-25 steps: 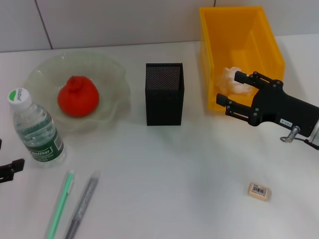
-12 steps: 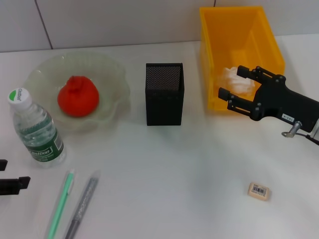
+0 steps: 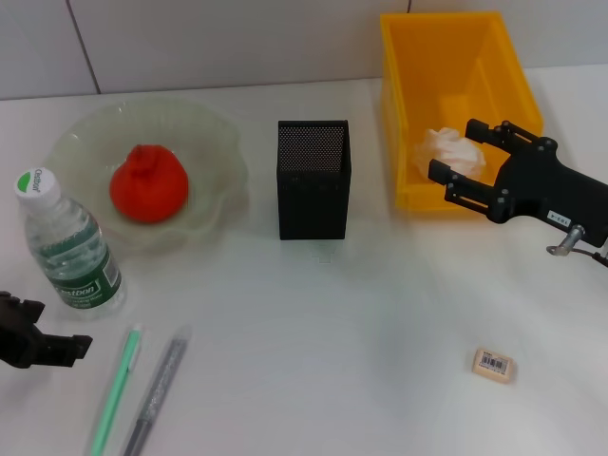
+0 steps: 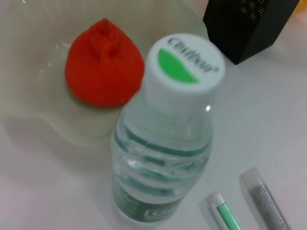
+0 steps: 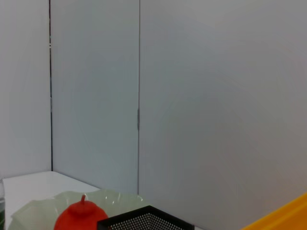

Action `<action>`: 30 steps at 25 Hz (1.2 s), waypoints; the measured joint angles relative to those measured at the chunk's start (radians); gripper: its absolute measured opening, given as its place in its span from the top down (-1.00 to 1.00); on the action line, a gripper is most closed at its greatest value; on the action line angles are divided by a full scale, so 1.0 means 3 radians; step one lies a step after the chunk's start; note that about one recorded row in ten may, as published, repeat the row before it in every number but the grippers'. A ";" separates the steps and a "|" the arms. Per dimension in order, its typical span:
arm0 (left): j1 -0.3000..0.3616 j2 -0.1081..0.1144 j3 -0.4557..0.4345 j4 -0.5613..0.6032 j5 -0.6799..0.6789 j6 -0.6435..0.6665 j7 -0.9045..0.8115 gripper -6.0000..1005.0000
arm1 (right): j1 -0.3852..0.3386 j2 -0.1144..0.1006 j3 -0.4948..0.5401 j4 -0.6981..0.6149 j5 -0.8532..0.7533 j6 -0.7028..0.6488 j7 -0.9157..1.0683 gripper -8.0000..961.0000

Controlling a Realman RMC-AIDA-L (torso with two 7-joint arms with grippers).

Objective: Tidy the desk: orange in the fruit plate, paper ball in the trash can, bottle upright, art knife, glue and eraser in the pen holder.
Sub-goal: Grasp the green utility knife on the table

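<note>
Paper ball lying beside my spread right fingers

Paper ball (image 3: 448, 149), white and crumpled, is lying inside the yellow trash bin (image 3: 494, 52), and I am holding my right gripper (image 3: 463, 158) just beside it, over the bin's near right corner. Its two black fingers are standing spread apart, gripping nothing, with their tips pointing toward the paper ball. My left gripper (image 3: 59, 350) is showing at the near left edge of the desk, low beside the bottle; its fingers are standing open.

Nearest that left gripper, the water bottle (image 3: 68, 248) is standing upright, its white cap with the green mark on top. Just beside the bottle, on the near side, the green-and-white pen-like tool (image 3: 116, 388) and the grey one (image 3: 156, 388) are lying side by side on the desk, angled alike. Behind the bottle, the orange (image 3: 147, 184) is sitting in the clear fruit plate (image 3: 204, 123). The black mesh pen holder (image 3: 313, 179) is standing upright between the fruit plate and the trash bin, apart from both. The eraser (image 3: 493, 364), pale with a barcode label, is lying alone on the near right of the desk, well apart from my right gripper.

The white desk (image 3: 361, 313) is meeting a pale panelled wall (image 3: 237, 38) at the back.
</note>
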State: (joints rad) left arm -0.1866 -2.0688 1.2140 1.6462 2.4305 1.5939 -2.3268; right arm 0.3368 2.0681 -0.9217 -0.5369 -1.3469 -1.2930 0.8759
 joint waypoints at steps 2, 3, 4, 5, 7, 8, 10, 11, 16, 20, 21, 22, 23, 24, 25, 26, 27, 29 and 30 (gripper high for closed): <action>-0.0037 -0.0001 0.0175 0.0089 0.0129 0.0003 -0.0303 -0.56 | -0.0001 -0.0001 0.0003 -0.0002 0.0001 0.0013 0.0000 -0.60; -0.0047 -0.0002 0.0223 0.0110 0.0161 0.0004 -0.0385 -0.56 | -0.0002 -0.0001 0.0014 -0.0002 0.0001 0.0016 0.0000 -0.60; -0.0065 -0.0002 0.0320 0.0149 0.0230 0.0005 -0.0542 -0.56 | -0.0006 -0.0001 0.0033 -0.0003 0.0001 0.0017 0.0000 -0.60; -0.0065 -0.0002 0.0320 0.0149 0.0230 0.0005 -0.0542 -0.56 | -0.0006 -0.0001 0.0033 -0.0003 0.0001 0.0017 0.0000 -0.60; -0.0097 -0.0002 0.0420 0.0172 0.0275 0.0008 -0.0731 -0.56 | -0.0016 -0.0001 0.0057 -0.0004 0.0001 0.0017 0.0000 -0.60; -0.0097 -0.0002 0.0420 0.0172 0.0275 0.0008 -0.0731 -0.56 | -0.0016 -0.0001 0.0057 -0.0004 0.0001 0.0017 0.0000 -0.60; -0.0120 -0.0002 0.0458 0.0173 0.0277 0.0015 -0.0824 -0.56 | -0.0019 -0.0001 0.0095 -0.0004 -0.0003 0.0017 0.0000 -0.60; -0.0133 -0.0002 0.0493 0.0175 0.0276 0.0020 -0.0904 -0.56 | -0.0021 -0.0001 0.0117 0.0000 -0.0010 0.0018 0.0000 -0.60; -0.0146 -0.0005 0.0599 0.0197 0.0276 0.0033 -0.1051 -0.56 | -0.0025 -0.0001 0.0127 0.0002 -0.0014 0.0020 0.0000 -0.60; -0.0172 -0.0007 0.0710 0.0210 0.0274 0.0042 -0.1193 -0.56 | -0.0024 -0.0001 0.0128 -0.0004 -0.0015 0.0020 -0.0004 -0.60; -0.0184 -0.0007 0.0726 0.0210 0.0268 0.0046 -0.1224 -0.56 | -0.0024 -0.0001 0.0128 -0.0005 -0.0015 0.0022 -0.0005 -0.60; -0.0194 -0.0007 0.0737 0.0211 0.0265 0.0048 -0.1245 -0.56 | -0.0024 -0.0001 0.0128 -0.0005 -0.0015 0.0022 -0.0005 -0.60; -0.0203 -0.0007 0.0748 0.0211 0.0264 0.0050 -0.1263 -0.56 | -0.0024 -0.0001 0.0128 -0.0005 -0.0015 0.0024 -0.0006 -0.60; -0.0245 -0.0007 0.0776 0.0207 0.0262 0.0052 -0.1310 -0.56 | -0.0023 -0.0001 0.0128 -0.0005 -0.0015 0.0030 -0.0025 -0.60; -0.0245 -0.0007 0.0776 0.0207 0.0262 0.0052 -0.1310 -0.56 | -0.0023 -0.0001 0.0128 -0.0005 -0.0015 0.0030 -0.0025 -0.60; -0.0273 -0.0007 0.0789 0.0196 0.0262 0.0052 -0.1334 -0.56 | -0.0023 -0.0001 0.0129 -0.0005 -0.0015 0.0036 -0.0043 -0.60; -0.0302 -0.0007 0.0802 0.0177 0.0263 0.0053 -0.1349 -0.56 | -0.0023 -0.0001 0.0130 -0.0003 -0.0015 0.0042 -0.0058 -0.60; -0.0382 -0.0007 0.0854 0.0122 0.0278 0.0058 -0.1392 -0.56 | -0.0027 -0.0001 0.0133 0.0006 -0.0015 0.0056 -0.0083 -0.60; -0.0382 -0.0007 0.0854 0.0122 0.0278 0.0058 -0.1392 -0.56 | -0.0027 -0.0001 0.0133 0.0006 -0.0015 0.0056 -0.0083 -0.60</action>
State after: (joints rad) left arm -0.3012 -2.0709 1.4703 1.6828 2.5138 1.6113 -2.7444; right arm 0.3287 2.0677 -0.8818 -0.5351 -1.3515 -1.2762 0.8510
